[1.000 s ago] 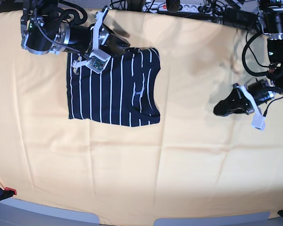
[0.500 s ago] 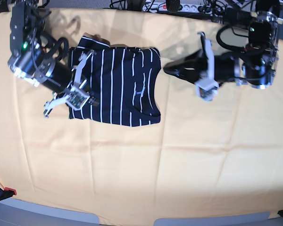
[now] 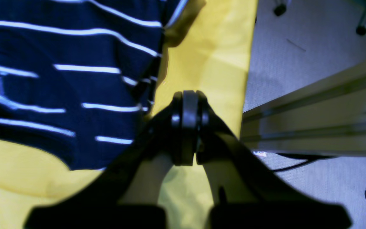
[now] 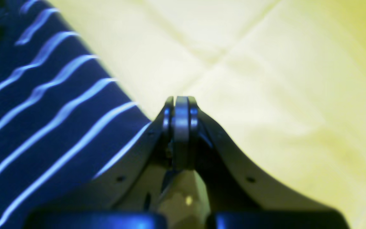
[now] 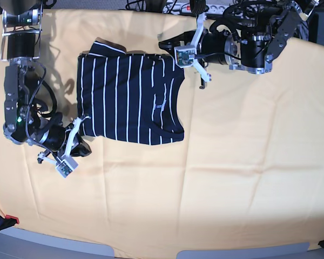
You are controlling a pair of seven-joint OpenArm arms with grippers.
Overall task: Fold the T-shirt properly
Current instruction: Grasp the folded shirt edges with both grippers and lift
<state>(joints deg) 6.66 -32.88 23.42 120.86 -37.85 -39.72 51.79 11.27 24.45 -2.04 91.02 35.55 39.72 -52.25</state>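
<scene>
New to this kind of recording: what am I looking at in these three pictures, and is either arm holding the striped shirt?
This is a robot with two arms working over a table under a yellow cloth. The base view looks down on the whole scene. The other two views come from cameras mounted on each wrist, looking along that arm's pincer. The T-shirt lies on the cloth, not yet folded into a compact rectangle. The left pincer sits by the shirt's far right corner. The right pincer sits by its near left corner. In both wrist views the jaws are pressed together with no fabric between them, so nothing is held.
</scene>
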